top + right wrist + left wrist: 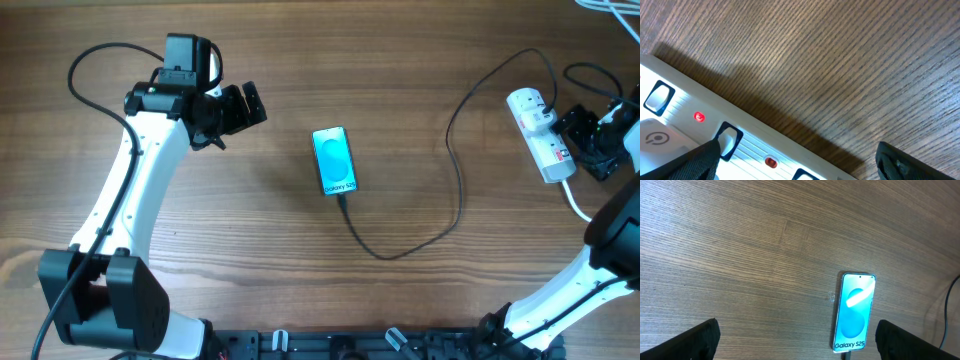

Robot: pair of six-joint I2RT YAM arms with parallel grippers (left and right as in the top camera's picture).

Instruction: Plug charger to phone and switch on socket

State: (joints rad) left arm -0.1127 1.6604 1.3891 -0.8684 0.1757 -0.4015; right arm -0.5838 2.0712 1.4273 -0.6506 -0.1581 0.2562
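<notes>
Phone [334, 160] screen-up on brown wood-grain table [400, 60], left claw [800, 344] released, right claw [800, 166] released beside socket [540, 135]

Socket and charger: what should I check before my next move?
1. Charger meets phone bottom edge: ok; full seating cannot tell.
2. Socket shows two red lamps lit: ok.
3. Charger's plug end at socket: ok.
4. Left pincer open, apart from phone: ok.
5. Right pincer open, empty, at socket: ok.
</notes>
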